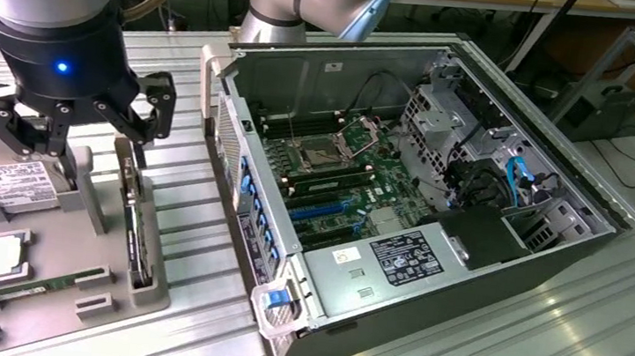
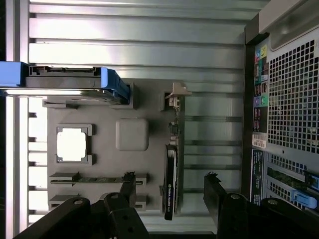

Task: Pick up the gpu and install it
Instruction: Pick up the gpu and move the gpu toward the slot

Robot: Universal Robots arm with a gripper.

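The gripper (image 1: 78,129) hangs with its jaws spread wide above the grey tray (image 1: 83,253), beside the open computer case (image 1: 410,197). The gpu (image 1: 136,228) stands on edge in the tray's long slot. In the wrist view the card lines up between the two fingers (image 2: 128,186), untouched by either.
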